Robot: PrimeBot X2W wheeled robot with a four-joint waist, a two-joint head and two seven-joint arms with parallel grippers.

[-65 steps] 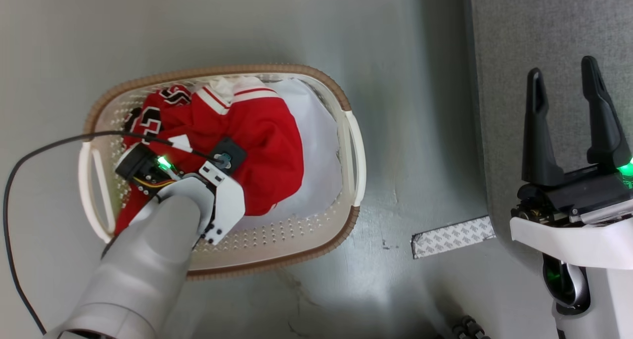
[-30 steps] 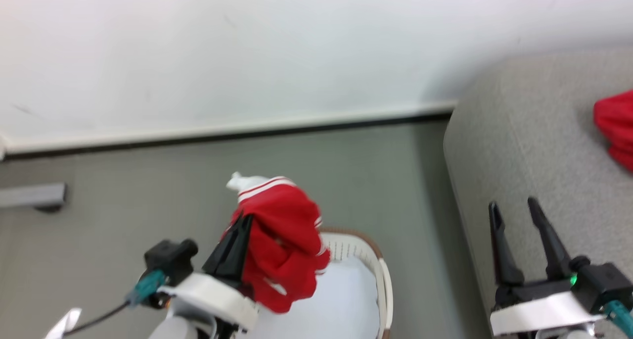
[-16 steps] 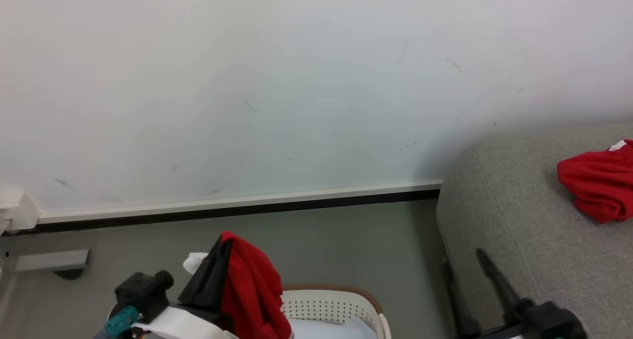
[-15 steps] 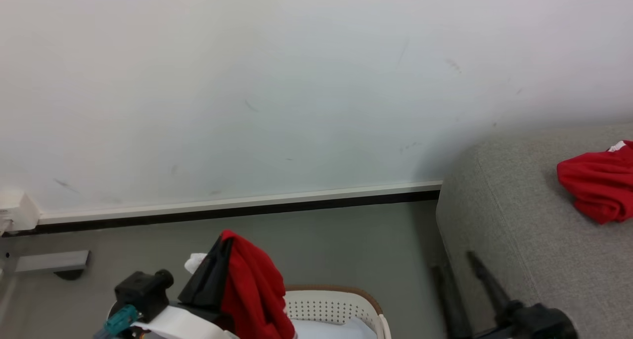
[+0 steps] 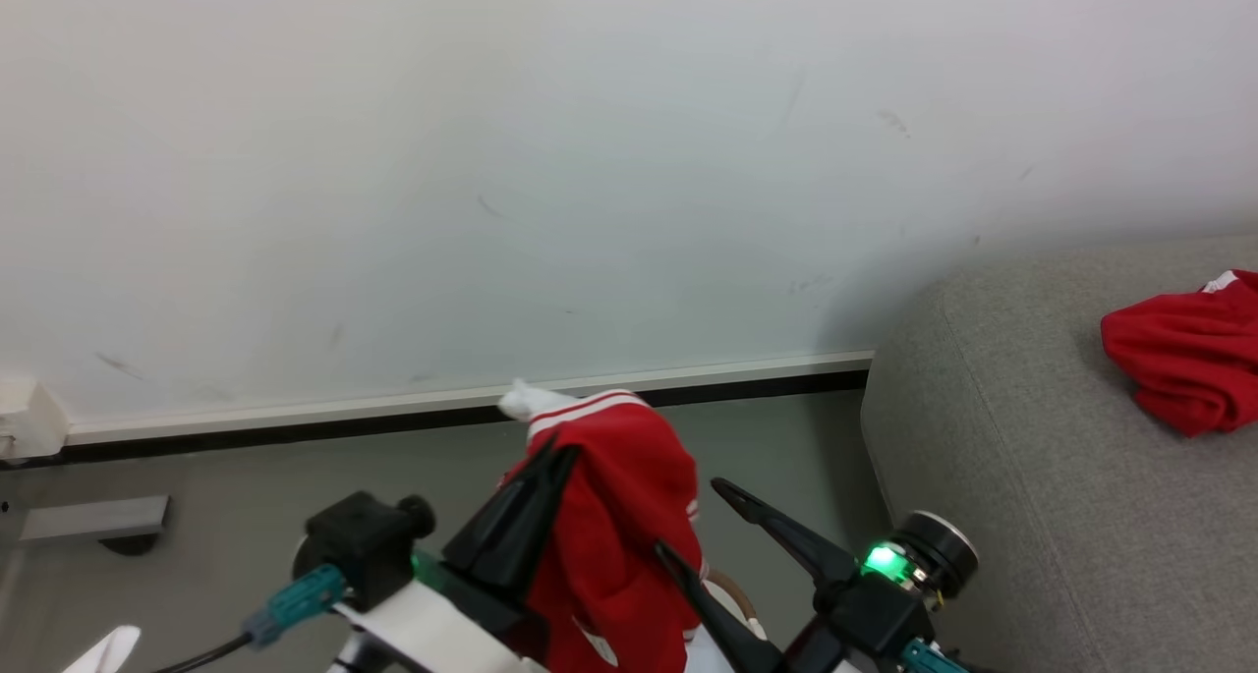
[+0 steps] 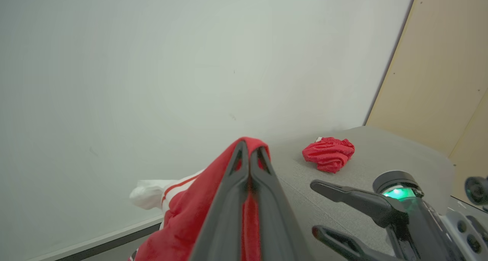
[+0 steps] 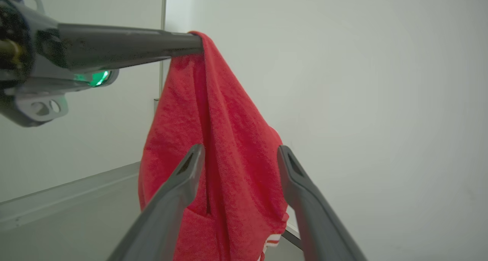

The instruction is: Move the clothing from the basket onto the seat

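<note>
1. The clothing in hand hangs bunched above the floor. The left pincer pinches it near its top fold, fingers pressed together on the red fabric. The hold takes only a thin ridge of cloth, so a quick swing could pull it free.
2. A white-trimmed end sticks out toward the wall and the rest dangles low. The loose hem may snag on the basket, a sliver of whose rim shows just beneath.
3. The right pincer is spread, both fingers pointing at the hanging cloth from its right; whether it touches cannot be told. If it closes while the left arm travels, the two could tug against each other or collide.
4. The seat lies to the right, well apart from the held piece. Releasing short of its rounded edge would drop the piece on the floor.
5. Another red garment lies crumpled on the seat, and a careless sweep may drag it off.
</note>
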